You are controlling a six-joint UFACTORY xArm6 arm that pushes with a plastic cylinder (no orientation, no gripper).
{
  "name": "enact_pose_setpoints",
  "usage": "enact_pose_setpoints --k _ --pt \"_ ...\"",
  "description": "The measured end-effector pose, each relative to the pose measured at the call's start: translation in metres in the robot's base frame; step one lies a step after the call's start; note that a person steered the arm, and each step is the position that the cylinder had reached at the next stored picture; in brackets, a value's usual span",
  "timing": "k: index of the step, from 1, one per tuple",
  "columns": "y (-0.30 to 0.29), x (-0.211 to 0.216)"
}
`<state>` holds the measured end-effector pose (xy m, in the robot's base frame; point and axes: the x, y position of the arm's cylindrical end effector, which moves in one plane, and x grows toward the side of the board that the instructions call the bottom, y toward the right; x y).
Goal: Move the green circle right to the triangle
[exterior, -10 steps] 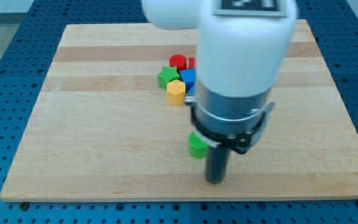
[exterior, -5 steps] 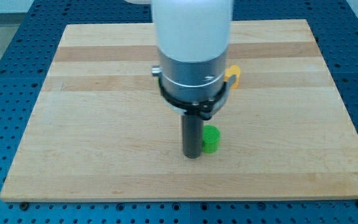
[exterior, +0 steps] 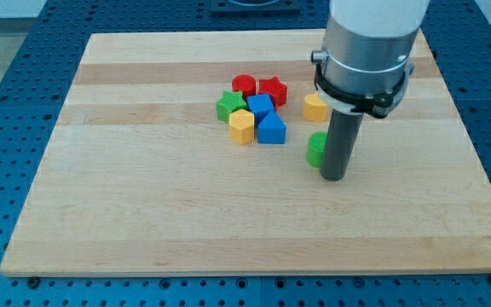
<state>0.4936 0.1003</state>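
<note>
The rod's tip (exterior: pixel 333 177) rests on the wooden board (exterior: pixel 143 188) right of centre, with the green circle (exterior: pixel 316 150) touching the rod on the view's left side, partly hidden behind it. The arm carries no gripper, only this plain dark rod, so nothing is clasped. The blue triangle (exterior: pixel 271 129) lies near the green circle, up and to the view's left, apart from it. That triangle sits in a tight cluster with a yellow block (exterior: pixel 241 126), a blue block (exterior: pixel 259 106), a green block (exterior: pixel 228 106), a red circle (exterior: pixel 244 84) and a red star (exterior: pixel 272 89). Another yellow block (exterior: pixel 315 107) stands alone just above the green circle.
</note>
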Motion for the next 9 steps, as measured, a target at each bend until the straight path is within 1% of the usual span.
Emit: enact_pose_setpoints --k 3,9 --pt "0.005 -0.033" --pt "0.005 -0.054"
